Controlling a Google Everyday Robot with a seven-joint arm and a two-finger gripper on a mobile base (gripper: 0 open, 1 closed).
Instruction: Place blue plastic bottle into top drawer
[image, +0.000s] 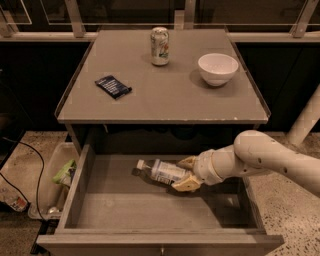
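The blue plastic bottle (161, 170) is a clear pale bottle with a white cap and a white-bluish label. It lies on its side inside the open top drawer (80, 192), cap pointing left. My gripper (185, 173) reaches into the drawer from the right. Its tan fingers (186, 184) sit on either side of the bottle's base end and are closed on it. The bottle looks low, at or just above the drawer floor.
On the tabletop (165, 97) stand a green-and-white drink can (159, 46), a white bowl (217, 68) and a dark blue packet (113, 86). A bin with litter (55, 182) sits on the floor left of the cabinet. A white post (305, 122) rises at the right.
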